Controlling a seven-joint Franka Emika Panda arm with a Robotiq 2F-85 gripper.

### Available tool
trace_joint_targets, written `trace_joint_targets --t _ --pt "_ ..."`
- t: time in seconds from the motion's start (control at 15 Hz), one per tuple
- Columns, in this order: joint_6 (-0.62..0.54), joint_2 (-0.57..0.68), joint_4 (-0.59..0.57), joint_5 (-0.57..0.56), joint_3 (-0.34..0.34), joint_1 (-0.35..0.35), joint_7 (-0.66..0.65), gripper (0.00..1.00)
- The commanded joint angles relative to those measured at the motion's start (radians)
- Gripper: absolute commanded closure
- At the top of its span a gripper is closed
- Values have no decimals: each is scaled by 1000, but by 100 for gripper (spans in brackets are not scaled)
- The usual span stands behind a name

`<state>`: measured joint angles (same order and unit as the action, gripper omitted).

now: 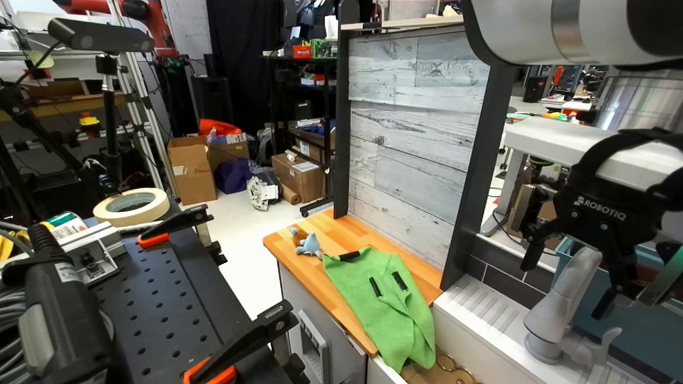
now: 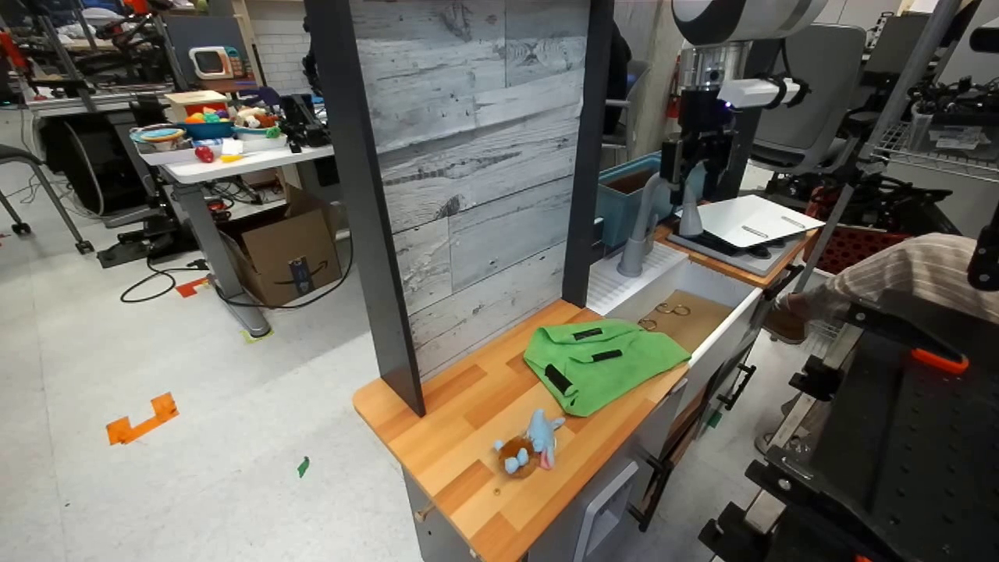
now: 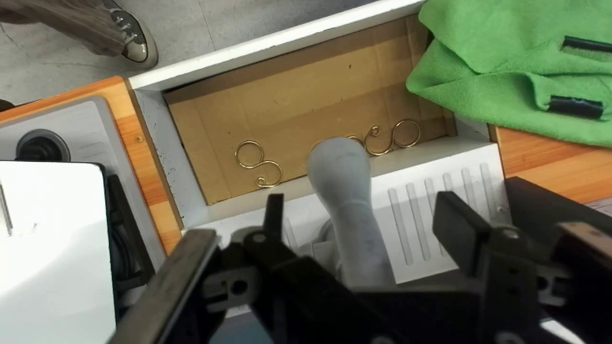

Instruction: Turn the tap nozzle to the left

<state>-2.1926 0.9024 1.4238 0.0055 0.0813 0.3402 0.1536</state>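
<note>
Tap nozzle (image 3: 340, 167) — between the spread fingers of the hand (image 3: 362, 216)

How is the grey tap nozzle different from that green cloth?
Color: the tap nozzle is plain grey, the cloth bright green with black strips. Shape: the tap nozzle is a thick hooked tube, the cloth a thin creased sheet. Pose: the tap nozzle rises and arches over, the cloth drapes over the wooden counter. In the wrist view, both overlap the white basin.
</note>
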Motion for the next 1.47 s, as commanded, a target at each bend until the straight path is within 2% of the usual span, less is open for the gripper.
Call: trace_joint_targets --t 0.0,0.33,0.47,0.53,0.8,0.93,1.4 --pt "-10 30 -45 3 30 -30 -62 49" --pt "-26 16 -20 -1 51 -64 -141 88" --pt "-26 0 3 9 52 -75 -178 98" --pt "-28 -7 16 12 52 -82 -186 94" --pt "-131 -34 75 71 39 -102 -323 94" --pt "-139 -41 88 94 37 -113 -395 94" --pt "-215 -35 70 209 39 -142 -612 94"
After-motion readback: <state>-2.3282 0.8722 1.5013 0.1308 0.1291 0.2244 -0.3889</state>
